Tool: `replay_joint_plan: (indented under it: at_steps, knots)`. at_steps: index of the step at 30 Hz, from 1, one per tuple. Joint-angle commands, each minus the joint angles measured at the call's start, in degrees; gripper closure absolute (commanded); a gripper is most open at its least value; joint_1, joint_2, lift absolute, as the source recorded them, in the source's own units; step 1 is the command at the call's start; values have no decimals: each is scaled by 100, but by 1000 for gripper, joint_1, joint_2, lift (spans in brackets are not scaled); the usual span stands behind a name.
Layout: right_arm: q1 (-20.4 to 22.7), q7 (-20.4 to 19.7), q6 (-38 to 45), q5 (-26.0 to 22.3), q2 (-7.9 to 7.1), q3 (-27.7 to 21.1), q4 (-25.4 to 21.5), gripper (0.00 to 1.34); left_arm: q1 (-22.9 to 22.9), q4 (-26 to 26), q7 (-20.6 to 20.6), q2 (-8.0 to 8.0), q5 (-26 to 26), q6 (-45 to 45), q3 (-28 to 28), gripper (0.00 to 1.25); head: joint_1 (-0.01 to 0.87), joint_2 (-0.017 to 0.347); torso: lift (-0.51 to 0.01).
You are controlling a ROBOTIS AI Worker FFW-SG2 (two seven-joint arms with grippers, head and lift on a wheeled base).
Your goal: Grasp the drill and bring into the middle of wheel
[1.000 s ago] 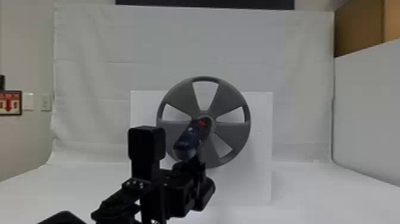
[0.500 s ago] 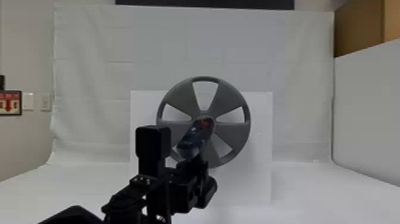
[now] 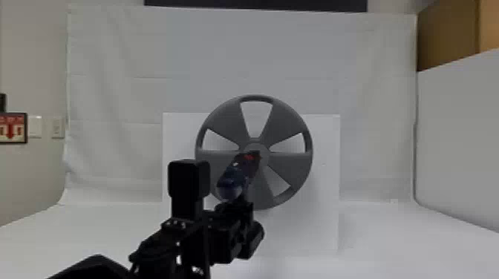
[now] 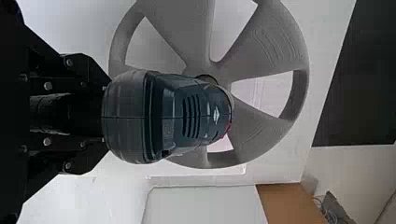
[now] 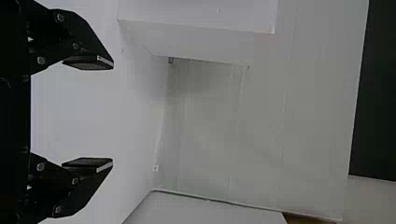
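Observation:
In the head view my left gripper (image 3: 234, 207) reaches up from the lower left and holds the dark blue drill (image 3: 232, 180). The drill's front end overlaps the hub of the grey spoked wheel (image 3: 287, 163); whether it touches cannot be told. In the left wrist view my left gripper (image 4: 100, 115) is shut on the drill (image 4: 173, 116), whose bulky body hides its grip and part of the wheel (image 4: 261, 56). My right gripper (image 5: 112, 115) stands open in the right wrist view, nothing between its fingers.
Behind the wheel stands a white box-like stand (image 3: 323, 185) on the white table surface (image 3: 390, 237). White cloth (image 3: 297, 48) hangs at the back. A grey-white partition (image 3: 460, 141) runs along the right side, with a brown box (image 3: 449, 33) above it.
My left gripper and the drill have shifted slightly to the left in the head view, and the drill's front end now sits lower on the hub. The wheel has stayed put.

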Motion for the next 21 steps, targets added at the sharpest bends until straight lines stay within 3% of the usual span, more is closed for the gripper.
replay_joint_plan:
  at_steps: [1,21]
  knots:
    - [8,0,9,0,-12,13,0,519,-40,76,0,-1,-14,-17,25,1219,0,0,-406]
    - [17,0,9,0,-12,-4,0,519,-110,278,-44,-27,-41,-26,25,1219,0,0,-406]
